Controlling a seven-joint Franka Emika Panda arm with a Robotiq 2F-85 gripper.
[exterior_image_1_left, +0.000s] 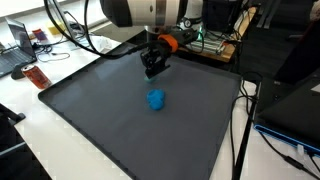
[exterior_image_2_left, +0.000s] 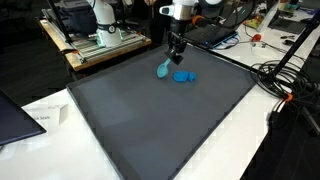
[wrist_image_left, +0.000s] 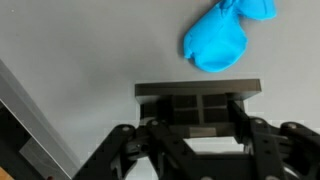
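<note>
1. The black two-fingered gripper (exterior_image_1_left: 152, 71) is hanging over the far half of a dark grey flat mat (exterior_image_1_left: 120, 135) and carrying a pale blue thing. A soft-looking, lumpy bright blue object (exterior_image_1_left: 156, 99) is lying on the mat at 6 o'clock from it, apart from the fingers.

2. In an exterior view, the gripper (exterior_image_2_left: 176, 60) is pointing straight down. The blue object (exterior_image_2_left: 181, 76) is sitting at about 5 o'clock from it, near the mat's (exterior_image_2_left: 150, 130) far edge. A paler blue patch is showing just beside it at 9 o'clock, and that is the thing held in the gripper.

3. In the wrist view, the blue object (wrist_image_left: 216, 45) is showing as a rounded, crumpled blob with a smaller lobe running off the top edge. It is lying at 1 o'clock from the gripper (wrist_image_left: 197, 105) on the bare mat (wrist_image_left: 80, 50).

4. How far the jaws are spread cannot be told from these angles, though the pale blue thing is held between them.

5. A reddish drink can (exterior_image_1_left: 36, 76) is lying off the mat at 9 o'clock.
</note>
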